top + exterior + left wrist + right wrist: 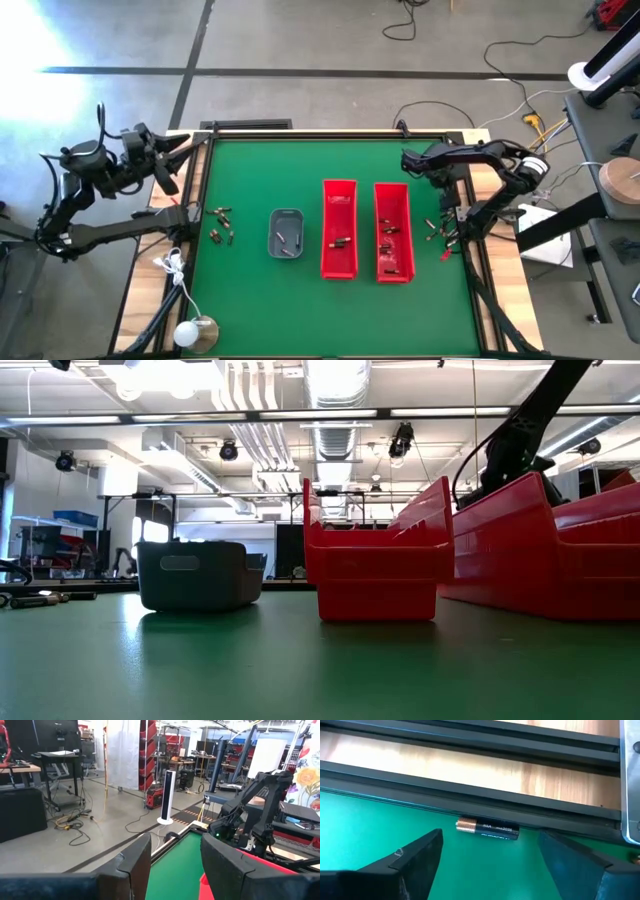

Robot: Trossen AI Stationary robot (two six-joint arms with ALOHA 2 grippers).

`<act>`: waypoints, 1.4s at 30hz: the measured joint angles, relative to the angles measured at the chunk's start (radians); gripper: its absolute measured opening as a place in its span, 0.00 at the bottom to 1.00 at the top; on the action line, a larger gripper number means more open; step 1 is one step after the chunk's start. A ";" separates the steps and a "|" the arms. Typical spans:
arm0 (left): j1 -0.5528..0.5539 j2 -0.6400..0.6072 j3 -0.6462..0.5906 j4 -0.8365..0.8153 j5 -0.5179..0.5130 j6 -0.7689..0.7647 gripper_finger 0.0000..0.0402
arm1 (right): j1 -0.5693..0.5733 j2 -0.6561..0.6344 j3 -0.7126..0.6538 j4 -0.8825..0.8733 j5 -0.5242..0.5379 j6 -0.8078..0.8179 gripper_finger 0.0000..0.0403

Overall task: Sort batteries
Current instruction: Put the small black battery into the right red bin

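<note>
Dark fingers (415, 855) of the right pincer (487, 865) stood wide apart over the green worktop (365, 825), with one black cylindrical battery with a copper end (487, 828) lying between them, against the dark frame rail (420, 787), not held. From above, this pincer (447, 232) was at the 3 o'clock edge, among small scattered batteries (437, 228). Two long red plastic bins (339, 228) lay near the centre, with batteries inside, and a small grey rectangular tray (286, 231) lay beside them. More batteries (221, 224) lay toward 9 o'clock. At 10 o'clock the left pincer (196, 150) waited with fingers apart, empty.
</note>
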 joint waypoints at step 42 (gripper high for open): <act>0.000 -0.003 -0.032 -0.031 -0.026 -0.071 0.38 | 0.003 0.067 -0.017 -0.016 0.064 0.036 0.69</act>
